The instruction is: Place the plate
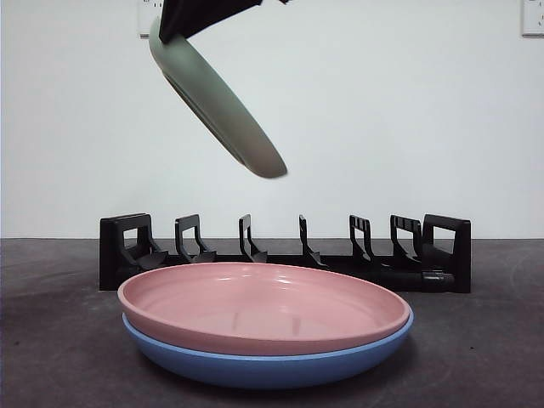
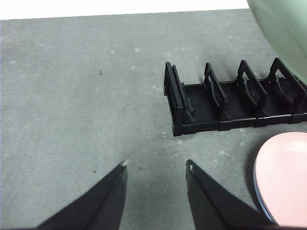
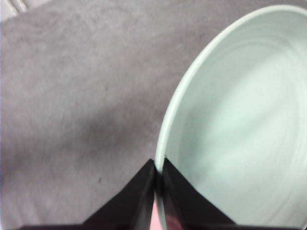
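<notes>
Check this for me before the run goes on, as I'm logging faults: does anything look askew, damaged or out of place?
Nothing stands out. The green plate hangs tilted above the black rack only because the right gripper pinches its rim. The pink plate sits nested in the blue plate, and the left gripper waits open over bare table.

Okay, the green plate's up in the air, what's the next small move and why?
Probably lower the green plate toward a slot in the black rack. The right tool grips its rim, and it hangs tilted, high above the rack, well clear of the dividers.
</notes>
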Controlling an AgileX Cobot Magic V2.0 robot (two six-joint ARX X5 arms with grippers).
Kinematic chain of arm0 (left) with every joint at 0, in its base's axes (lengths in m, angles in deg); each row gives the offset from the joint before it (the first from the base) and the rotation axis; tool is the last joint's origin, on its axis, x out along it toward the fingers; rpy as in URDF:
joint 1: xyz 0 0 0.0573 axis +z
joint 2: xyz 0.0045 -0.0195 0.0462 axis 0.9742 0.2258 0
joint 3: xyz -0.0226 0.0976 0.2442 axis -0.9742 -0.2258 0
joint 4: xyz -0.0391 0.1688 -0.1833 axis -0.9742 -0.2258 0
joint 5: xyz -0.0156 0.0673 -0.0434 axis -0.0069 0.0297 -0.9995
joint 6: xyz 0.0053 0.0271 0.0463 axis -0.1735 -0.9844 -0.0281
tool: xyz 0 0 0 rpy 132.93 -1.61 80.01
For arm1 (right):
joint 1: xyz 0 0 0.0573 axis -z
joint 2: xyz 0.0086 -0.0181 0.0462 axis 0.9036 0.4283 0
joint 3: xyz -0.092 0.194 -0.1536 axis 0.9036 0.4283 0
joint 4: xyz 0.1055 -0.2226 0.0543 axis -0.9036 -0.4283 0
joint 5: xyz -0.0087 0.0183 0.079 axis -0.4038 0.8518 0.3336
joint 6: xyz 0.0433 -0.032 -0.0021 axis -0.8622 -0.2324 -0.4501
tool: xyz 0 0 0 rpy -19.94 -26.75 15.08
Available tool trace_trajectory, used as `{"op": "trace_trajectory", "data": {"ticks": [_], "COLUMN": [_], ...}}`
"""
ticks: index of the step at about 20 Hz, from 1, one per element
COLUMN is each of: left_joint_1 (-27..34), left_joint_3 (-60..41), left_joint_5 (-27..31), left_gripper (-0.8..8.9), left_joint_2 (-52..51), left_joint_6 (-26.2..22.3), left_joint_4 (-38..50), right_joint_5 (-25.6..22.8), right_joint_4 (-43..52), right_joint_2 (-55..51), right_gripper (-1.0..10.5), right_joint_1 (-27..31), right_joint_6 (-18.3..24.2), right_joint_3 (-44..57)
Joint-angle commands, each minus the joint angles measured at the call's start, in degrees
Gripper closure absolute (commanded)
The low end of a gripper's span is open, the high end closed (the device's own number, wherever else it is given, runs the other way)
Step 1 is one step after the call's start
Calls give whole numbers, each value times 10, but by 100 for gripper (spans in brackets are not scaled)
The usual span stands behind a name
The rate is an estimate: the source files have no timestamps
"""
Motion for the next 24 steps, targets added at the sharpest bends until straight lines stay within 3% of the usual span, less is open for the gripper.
{"op": "trace_trajectory", "data": {"ticks": [1, 8, 14, 18, 24], "left_joint_1": [-2, -2, -2, -2, -2], "left_joint_3": [10, 10, 10, 10, 10], "left_joint_5": [2, 2, 2, 2, 2], "left_gripper": [622, 622, 622, 622, 622], "left_joint_2": [0, 1, 1, 1, 1], "left_joint_6": [0, 0, 0, 0, 0], "left_joint_4": [6, 6, 6, 6, 6], "right_joint_5": [-31, -174, -264, -278, -268], "right_joint_4": [29, 42, 27, 26, 14], "right_joint_2": [-41, -153, -169, -168, -156], "right_gripper": [932, 932, 932, 932, 932], "right_joint_1": [-25, -137, -235, -271, -279], "right_joint_6": [9, 10, 9, -8, -12], "right_joint_3": [68, 213, 270, 303, 341]}}
